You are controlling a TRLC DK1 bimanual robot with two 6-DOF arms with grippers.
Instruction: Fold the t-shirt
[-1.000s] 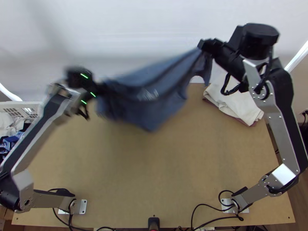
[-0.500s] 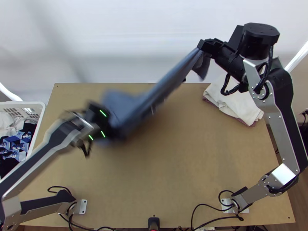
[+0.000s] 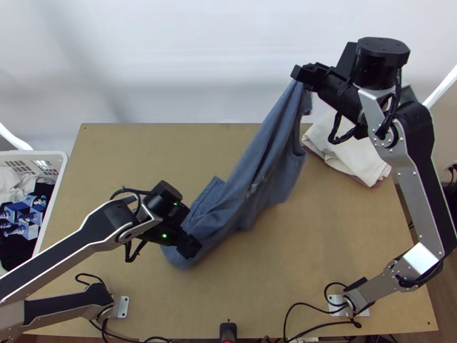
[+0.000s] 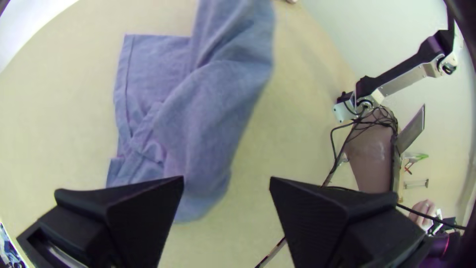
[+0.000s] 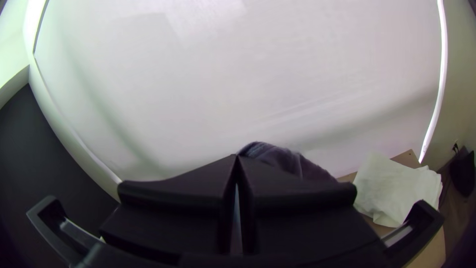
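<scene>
The blue-grey t-shirt [image 3: 260,166] hangs bunched from my right gripper [image 3: 298,76] above the table's far side, its lower part lying on the table toward the near left. In the right wrist view, my right gripper [image 5: 237,161] is shut on a piece of the t-shirt [image 5: 282,158]. Over the shirt's lower end is my left gripper [image 3: 191,246]. The left wrist view has the left gripper [image 4: 227,183] open, the t-shirt [image 4: 198,114] running beneath one finger, with bare table between the fingertips.
Folded white cloth [image 3: 348,150] with a darker one beneath lies at the table's far right. A white basket [image 3: 64,157] of clothes stands at the left edge. Cables [image 3: 297,320] run along the near edge of the wooden table [image 3: 274,268].
My left gripper has come down toward the near side and a little right, and the shirt's lower end has come down with it. My right gripper has hardly moved.
</scene>
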